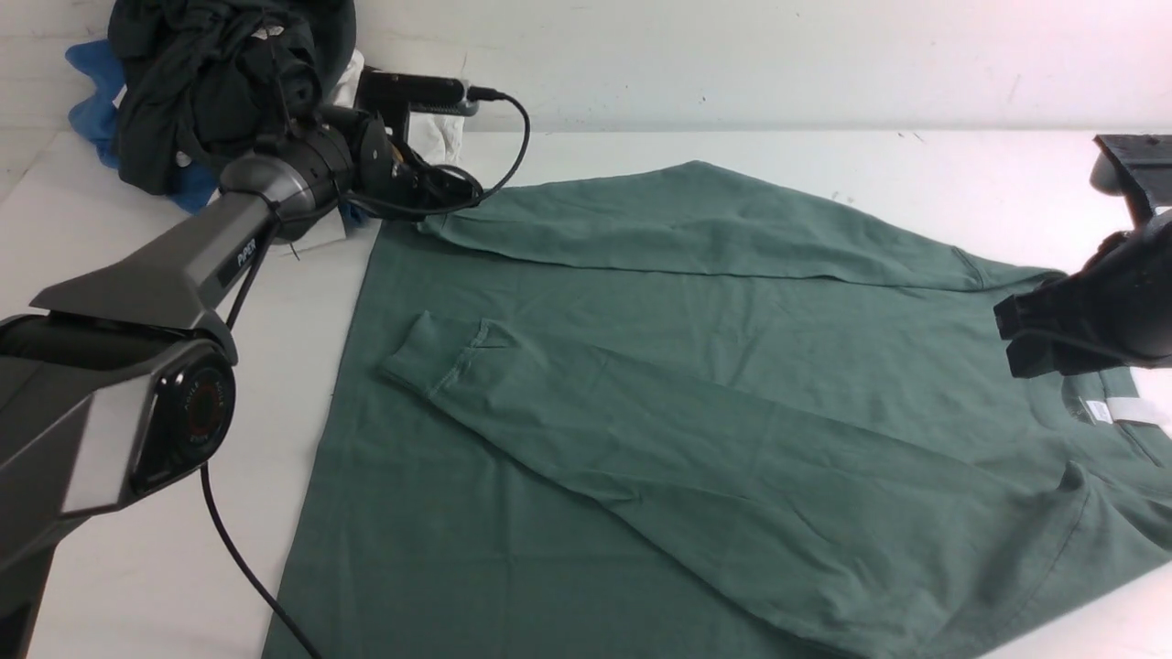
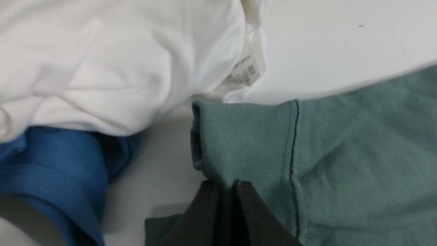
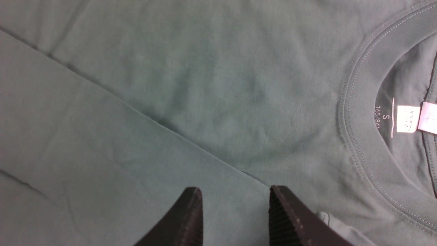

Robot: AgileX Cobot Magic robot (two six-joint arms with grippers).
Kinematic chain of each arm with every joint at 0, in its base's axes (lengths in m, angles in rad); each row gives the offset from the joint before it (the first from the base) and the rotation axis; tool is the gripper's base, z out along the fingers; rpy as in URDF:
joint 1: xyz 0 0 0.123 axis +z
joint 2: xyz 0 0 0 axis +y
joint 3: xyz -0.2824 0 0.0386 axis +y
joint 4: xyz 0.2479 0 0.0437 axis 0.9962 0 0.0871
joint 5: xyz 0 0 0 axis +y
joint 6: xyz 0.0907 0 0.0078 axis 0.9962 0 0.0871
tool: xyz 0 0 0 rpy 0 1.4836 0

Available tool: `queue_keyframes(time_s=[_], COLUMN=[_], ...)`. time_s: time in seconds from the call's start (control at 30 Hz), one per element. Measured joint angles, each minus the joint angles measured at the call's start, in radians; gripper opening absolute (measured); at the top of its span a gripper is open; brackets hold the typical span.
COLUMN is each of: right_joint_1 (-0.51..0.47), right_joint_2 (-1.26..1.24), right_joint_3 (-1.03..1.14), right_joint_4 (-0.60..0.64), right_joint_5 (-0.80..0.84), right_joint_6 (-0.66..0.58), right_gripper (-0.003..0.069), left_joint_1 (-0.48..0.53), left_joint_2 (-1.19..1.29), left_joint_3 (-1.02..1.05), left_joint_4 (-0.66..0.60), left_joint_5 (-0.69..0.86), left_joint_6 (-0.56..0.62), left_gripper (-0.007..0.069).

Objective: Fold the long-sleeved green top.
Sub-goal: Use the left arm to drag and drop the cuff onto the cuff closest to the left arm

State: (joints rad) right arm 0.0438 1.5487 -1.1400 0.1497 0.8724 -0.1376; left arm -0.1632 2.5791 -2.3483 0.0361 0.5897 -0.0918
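Left pincer [image 2: 227,183] tight on cuff [image 2: 245,136] of green long-sleeved top [image 1: 696,366]; right pincer [image 3: 235,195] agape.

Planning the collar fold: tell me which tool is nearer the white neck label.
Right. The right tool hovers beside the neck label; the left tool pinches the far sleeve cuff.
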Motion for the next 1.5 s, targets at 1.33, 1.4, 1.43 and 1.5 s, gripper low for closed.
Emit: queue_keyframes(time_s=[1.33,1.4,1.43,1.5], right_joint_1=[0.175,0.204,0.209,0.212], right_joint_2=[-0.436,-0.436,-0.436,-0.436], right_joint_3=[0.0,0.0,0.0,0.0], right_joint_4=[0.019,0.002,-0.003,-0.01], right_joint_5=[0.22,0.223,0.223,0.224], right_joint_6=[-0.002,-0.002,-0.002,-0.002], right_gripper=[0.0262,0.0262,0.0262,0.0262], left_joint_1=[-0.14,-0.14,-0.14,-0.14], left_joint_2=[-0.727,-0.727,-0.725,-0.719], left_joint_3=[0.901,0.966,0.986,1.005], left_joint_4=[-0.036,-0.036,-0.036,-0.036], left_joint_5=[0.462,0.424,0.413,0.402], left_joint_6=[0.101,0.103,0.108,0.123], left_gripper=[0.0023,0.0023,0.0023,0.0023])
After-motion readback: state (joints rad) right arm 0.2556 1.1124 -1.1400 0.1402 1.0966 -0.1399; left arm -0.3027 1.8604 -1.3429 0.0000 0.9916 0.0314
